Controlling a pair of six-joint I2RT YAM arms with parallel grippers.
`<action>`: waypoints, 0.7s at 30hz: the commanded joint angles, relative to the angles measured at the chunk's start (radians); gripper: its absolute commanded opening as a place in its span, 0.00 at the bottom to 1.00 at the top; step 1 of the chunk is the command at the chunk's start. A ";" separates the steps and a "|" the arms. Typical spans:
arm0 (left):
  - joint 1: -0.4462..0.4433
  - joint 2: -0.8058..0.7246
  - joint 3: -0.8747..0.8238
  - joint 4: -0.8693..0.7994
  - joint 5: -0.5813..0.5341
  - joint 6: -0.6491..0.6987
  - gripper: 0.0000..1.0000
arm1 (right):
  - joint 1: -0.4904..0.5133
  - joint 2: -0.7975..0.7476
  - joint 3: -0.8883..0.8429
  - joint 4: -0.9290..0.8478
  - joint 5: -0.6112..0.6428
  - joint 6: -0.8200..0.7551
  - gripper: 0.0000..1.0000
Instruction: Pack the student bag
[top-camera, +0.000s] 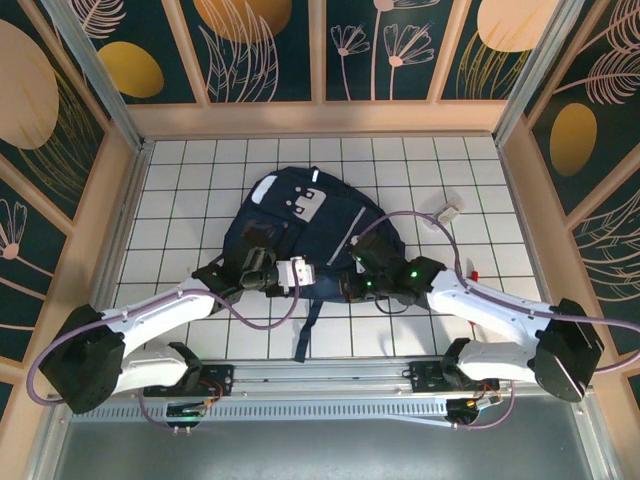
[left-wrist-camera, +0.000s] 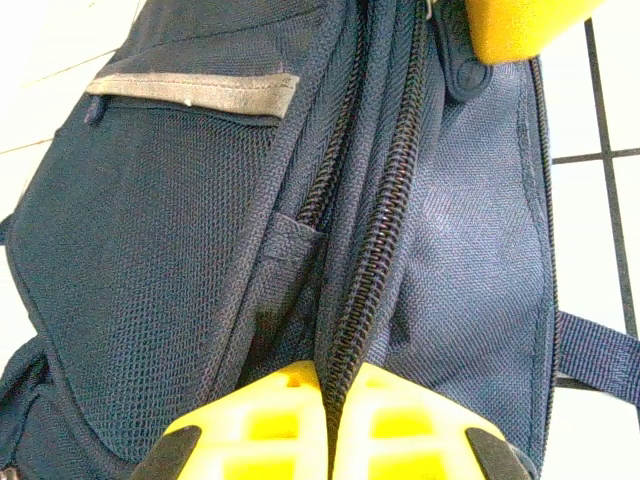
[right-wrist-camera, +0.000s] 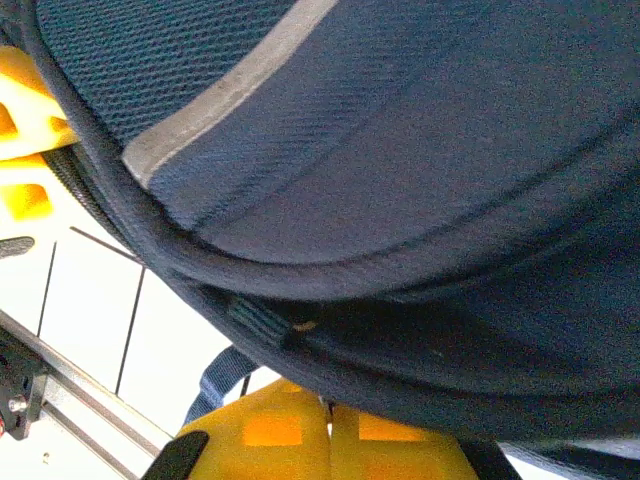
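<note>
Backpack work at the white tiled desk (top-camera: 180, 190): the navy student bag (top-camera: 300, 215) lies flat mid-desk between the two arms. The left claw (left-wrist-camera: 330, 425) pinches the bag's zipper seam. The right claw (right-wrist-camera: 328, 440) is pressed closed under its edge, grip on fabric unclear.

one student bag (top-camera: 330, 235), two grippers (left-wrist-camera: 328, 388) (right-wrist-camera: 328, 408)
</note>
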 joint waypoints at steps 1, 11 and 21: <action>0.027 -0.043 -0.037 -0.022 -0.025 0.019 0.00 | -0.032 -0.023 -0.003 -0.125 0.091 -0.002 0.00; 0.137 -0.108 -0.071 -0.061 -0.044 0.045 0.00 | -0.218 -0.033 -0.003 -0.203 0.050 -0.161 0.00; 0.142 -0.135 -0.063 -0.023 0.198 -0.034 0.00 | 0.011 0.000 0.054 -0.003 0.004 -0.019 0.43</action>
